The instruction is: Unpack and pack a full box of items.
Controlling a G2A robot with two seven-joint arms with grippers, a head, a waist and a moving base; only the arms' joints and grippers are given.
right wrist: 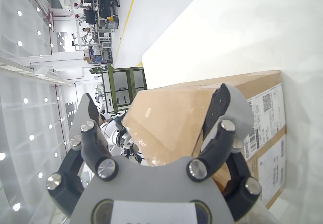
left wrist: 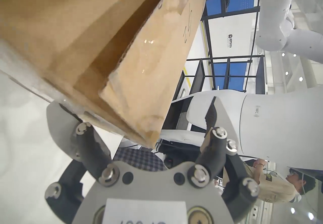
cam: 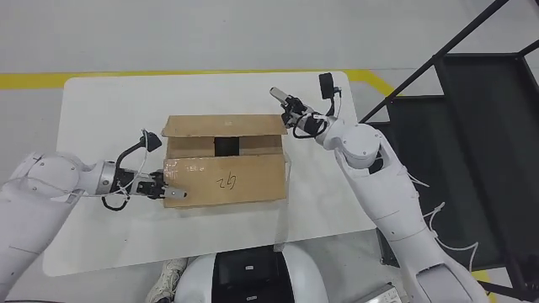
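Observation:
A brown cardboard box (cam: 223, 168) stands mid-table, its long flaps folded most of the way in, with a dark gap (cam: 226, 145) between them; the contents are hidden. My left gripper (cam: 164, 187) is at the box's near left corner, open. In the left wrist view the near flap's corner (left wrist: 151, 58) hangs between the spread fingers of the gripper (left wrist: 137, 119). My right gripper (cam: 285, 105) is at the far right corner, open. The right wrist view shows the far flap (right wrist: 166, 119) between the wide-apart fingers of that gripper (right wrist: 155, 106), with the labelled box end (right wrist: 265, 121) beyond.
The white table (cam: 109, 118) has bare surface on all sides of the box. A black metal stair frame (cam: 472, 109) stands just off the table's right edge. A yellow floor line (cam: 168, 74) runs behind the table.

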